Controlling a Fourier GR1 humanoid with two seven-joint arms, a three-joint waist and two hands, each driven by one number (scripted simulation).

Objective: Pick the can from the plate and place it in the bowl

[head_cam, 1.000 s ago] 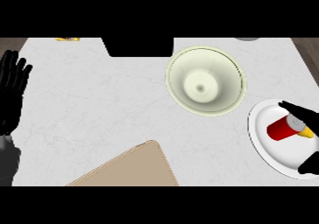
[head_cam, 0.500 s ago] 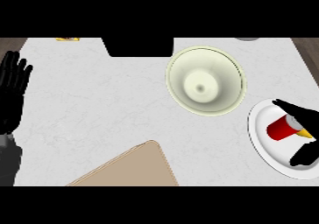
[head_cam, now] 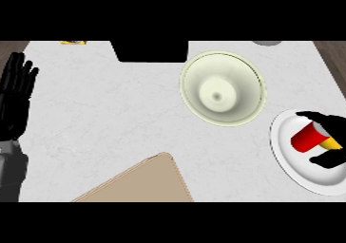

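Observation:
A red can (head_cam: 311, 137) with a grey end lies on the white plate (head_cam: 292, 156) at the right edge of the counter. My right hand (head_cam: 336, 127) comes in from the right edge and curls round the can, fingers over its far side and thumb (head_cam: 327, 160) below it. The pale green bowl (head_cam: 223, 88) stands up and to the left of the plate, with nothing in it. My left hand (head_cam: 13, 99) rests open, fingers up, at the left edge, far from both.
A tan wooden board (head_cam: 137, 182) lies at the bottom centre. A black block (head_cam: 149, 51) sits at the counter's far edge, just left of the bowl. A small yellow thing (head_cam: 73, 42) and a grey object (head_cam: 267, 42) show at the far edge.
My right hand has moved further over the plate and its fingers have closed round the can. The left hand has shifted slightly.

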